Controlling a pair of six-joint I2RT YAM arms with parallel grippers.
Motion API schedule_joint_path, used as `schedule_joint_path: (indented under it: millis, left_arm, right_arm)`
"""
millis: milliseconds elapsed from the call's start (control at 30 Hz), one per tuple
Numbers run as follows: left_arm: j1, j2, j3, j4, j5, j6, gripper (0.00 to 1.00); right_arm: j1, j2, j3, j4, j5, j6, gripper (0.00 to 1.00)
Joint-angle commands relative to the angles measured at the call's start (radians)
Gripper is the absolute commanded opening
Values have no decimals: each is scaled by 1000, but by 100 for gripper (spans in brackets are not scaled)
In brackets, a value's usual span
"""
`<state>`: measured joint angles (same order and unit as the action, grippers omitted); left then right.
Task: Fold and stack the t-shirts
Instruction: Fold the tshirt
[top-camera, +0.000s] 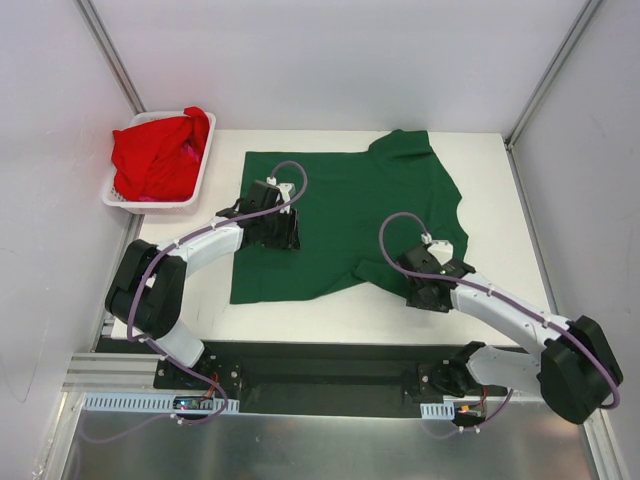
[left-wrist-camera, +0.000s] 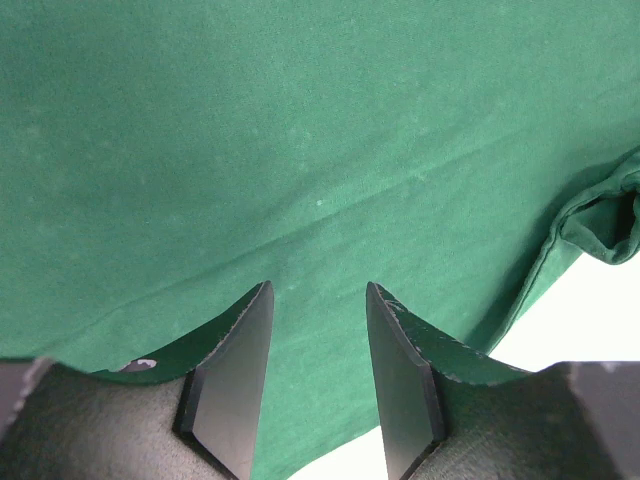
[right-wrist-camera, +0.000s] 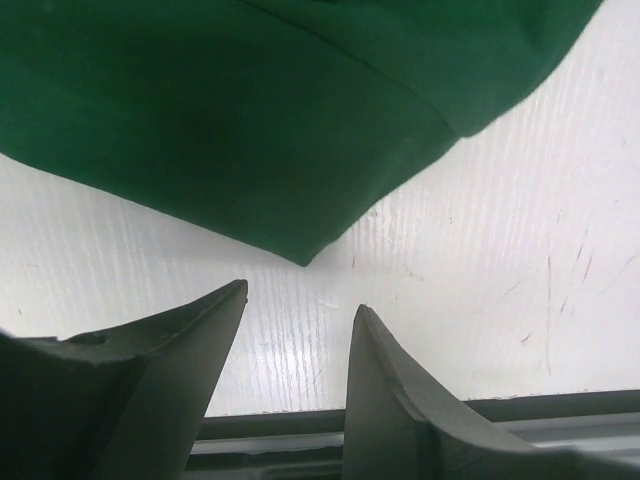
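Note:
A dark green t-shirt (top-camera: 340, 205) lies spread flat on the white table (top-camera: 495, 190), its hem towards the left. My left gripper (top-camera: 283, 236) hovers low over the shirt's left half. In the left wrist view this gripper (left-wrist-camera: 318, 292) is open, with only green cloth (left-wrist-camera: 300, 150) beneath it and nothing between the jaws. My right gripper (top-camera: 422, 290) sits at the shirt's near right sleeve. Seen from the right wrist, it (right-wrist-camera: 300, 298) is open over bare table, and a corner of the green shirt (right-wrist-camera: 300, 250) lies just ahead of its tips. A red t-shirt (top-camera: 155, 155) is bunched in the basket.
The white slotted basket (top-camera: 160, 203) stands at the table's far left corner. Grey enclosure walls close in on the left, back and right. A dark mounting rail (top-camera: 330, 365) runs along the near edge, also showing in the right wrist view as a rail (right-wrist-camera: 300, 435).

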<state>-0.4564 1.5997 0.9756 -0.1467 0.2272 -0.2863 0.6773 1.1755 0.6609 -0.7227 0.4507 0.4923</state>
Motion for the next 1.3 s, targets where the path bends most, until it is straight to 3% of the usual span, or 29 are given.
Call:
schedule_joint_path:
  millis: [0, 500, 867, 1267]
  left_arm:
    - [7, -4, 32, 12, 14, 21, 42]
    - [7, -4, 31, 10, 18, 24, 42]
    - [7, 9, 41, 12, 26, 24, 42]
    - [16, 5, 34, 10, 11, 27, 42]
  right_arm:
    - [-48, -108, -58, 29, -59, 65, 51]
    - [-206, -174, -198, 235, -311, 51, 51]
    - [-292, -117, -162, 239, -242, -9, 51]
    - [-334, 16, -142, 353, -288, -49, 51]
